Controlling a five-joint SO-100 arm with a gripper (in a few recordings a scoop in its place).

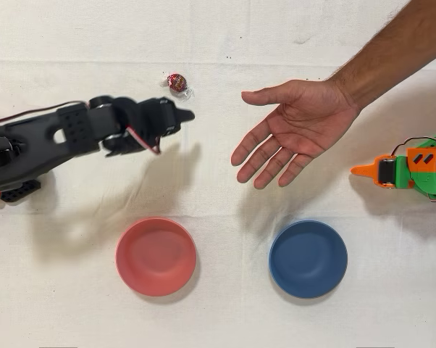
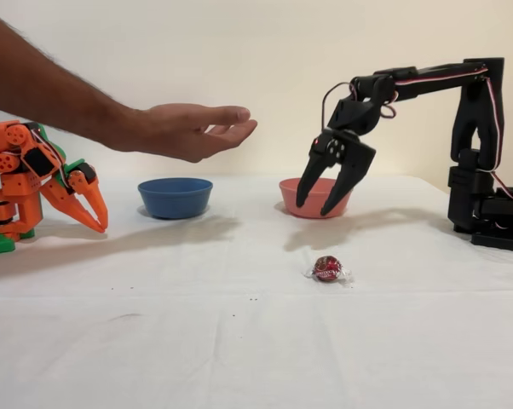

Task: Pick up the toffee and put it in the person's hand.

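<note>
The toffee (image 1: 177,83), a small red-wrapped candy with clear twisted ends, lies on the white cloth; in the fixed view the toffee (image 2: 328,268) sits in front of the bowls. My black gripper (image 2: 316,204) hangs open above the table, fingers pointing down, empty, behind and above the candy. From overhead, the gripper (image 1: 180,116) is just below the toffee in the picture. The person's hand (image 1: 290,130) is held palm open, fingers spread, to the right of the gripper in the overhead view, and the hand (image 2: 193,129) hovers well above the table.
A pink bowl (image 1: 156,256) and a blue bowl (image 1: 308,259) stand toward the lower edge of the overhead view. The idle orange arm (image 1: 410,170) rests at the right edge. The person's forearm (image 1: 392,51) reaches in from the top right corner.
</note>
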